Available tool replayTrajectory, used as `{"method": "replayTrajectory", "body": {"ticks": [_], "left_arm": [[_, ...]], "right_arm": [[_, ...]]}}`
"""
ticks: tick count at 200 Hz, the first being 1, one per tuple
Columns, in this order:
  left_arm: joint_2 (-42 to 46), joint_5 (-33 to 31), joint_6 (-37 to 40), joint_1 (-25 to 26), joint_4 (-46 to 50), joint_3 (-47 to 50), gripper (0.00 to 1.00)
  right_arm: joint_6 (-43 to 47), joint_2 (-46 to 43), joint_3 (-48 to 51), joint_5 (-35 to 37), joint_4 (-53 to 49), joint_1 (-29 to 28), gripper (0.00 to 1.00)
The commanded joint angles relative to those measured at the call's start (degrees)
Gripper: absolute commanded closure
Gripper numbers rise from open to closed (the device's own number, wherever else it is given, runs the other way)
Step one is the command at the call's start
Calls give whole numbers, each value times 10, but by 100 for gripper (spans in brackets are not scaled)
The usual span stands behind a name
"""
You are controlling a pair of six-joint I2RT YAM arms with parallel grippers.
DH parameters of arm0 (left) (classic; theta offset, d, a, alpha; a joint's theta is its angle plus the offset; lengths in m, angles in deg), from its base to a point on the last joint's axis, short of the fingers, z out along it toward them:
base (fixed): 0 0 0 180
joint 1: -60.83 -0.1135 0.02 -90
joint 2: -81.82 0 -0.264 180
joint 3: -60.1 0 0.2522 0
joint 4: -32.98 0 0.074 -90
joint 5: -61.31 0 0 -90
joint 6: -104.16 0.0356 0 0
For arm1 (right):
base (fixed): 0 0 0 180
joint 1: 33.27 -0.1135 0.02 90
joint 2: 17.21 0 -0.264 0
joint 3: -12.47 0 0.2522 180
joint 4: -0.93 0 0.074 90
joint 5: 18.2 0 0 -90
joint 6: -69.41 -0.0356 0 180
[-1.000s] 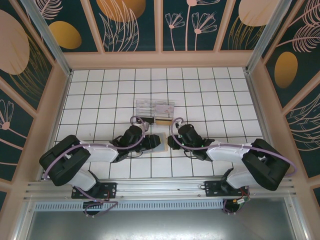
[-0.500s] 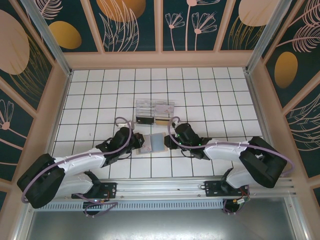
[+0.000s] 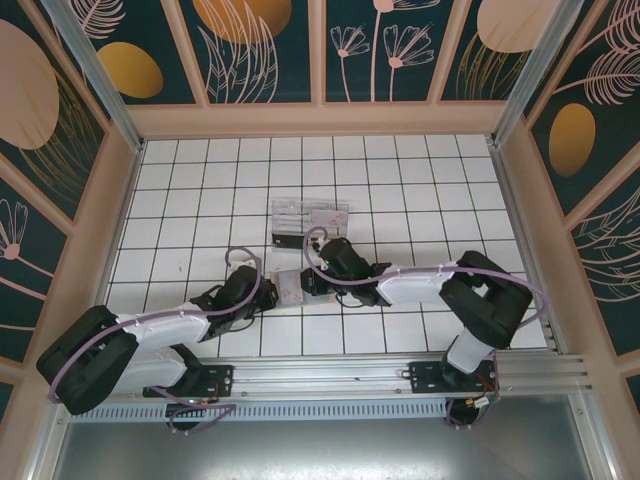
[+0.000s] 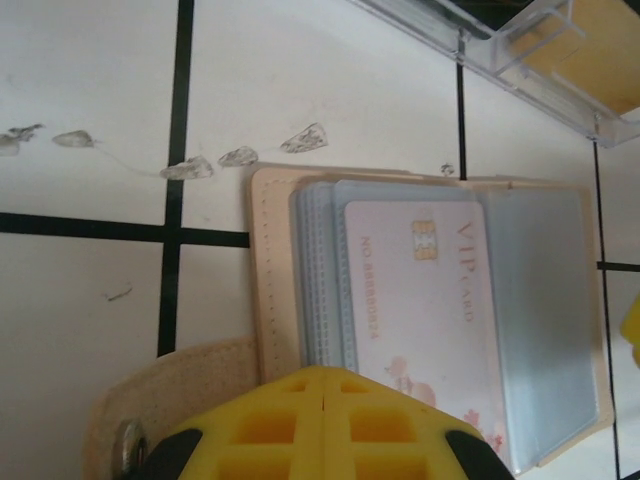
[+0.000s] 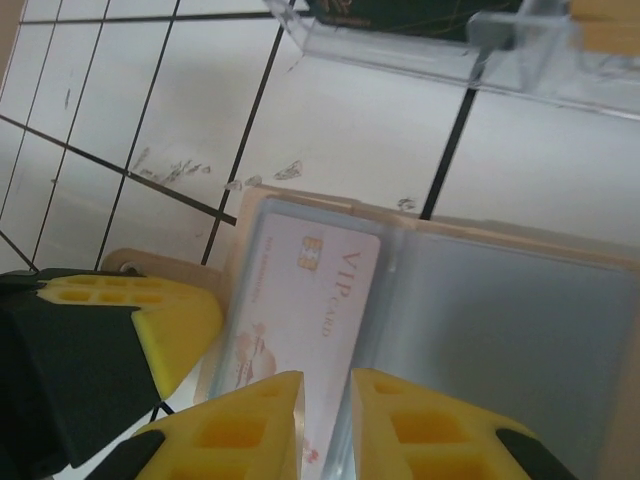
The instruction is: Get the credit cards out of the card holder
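Left gripper (image 4: 325, 400) pressed together at the flat tan bifold card holder (image 4: 270, 260), right gripper (image 5: 325, 420) slightly apart. I'd pinch that light, stiff, slick pale pink-marked plastic card (image 4: 415, 290) by its near edge.

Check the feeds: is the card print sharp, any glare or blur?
Left wrist: even light, the VIP print and chip on the credit card are readable; the left gripper is soft, too near the lens. Right wrist: the print is readable, a pale sheen lies on the clear sleeve of the card holder, the right gripper is blurred. Top external: evenly lit, no hard shadows, print too small to read.
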Motion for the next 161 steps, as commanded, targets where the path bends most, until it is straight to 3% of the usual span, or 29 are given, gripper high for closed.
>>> {"method": "replayTrajectory", "body": {"ticks": [1, 161], "left_arm": [[-3, 7, 3, -3, -26, 13, 100], [-12, 13, 5, -3, -39, 24, 100]], "right_arm": [[-17, 21, -24, -25, -3, -4, 79], [-60, 65, -32, -45, -26, 4, 80]]}}
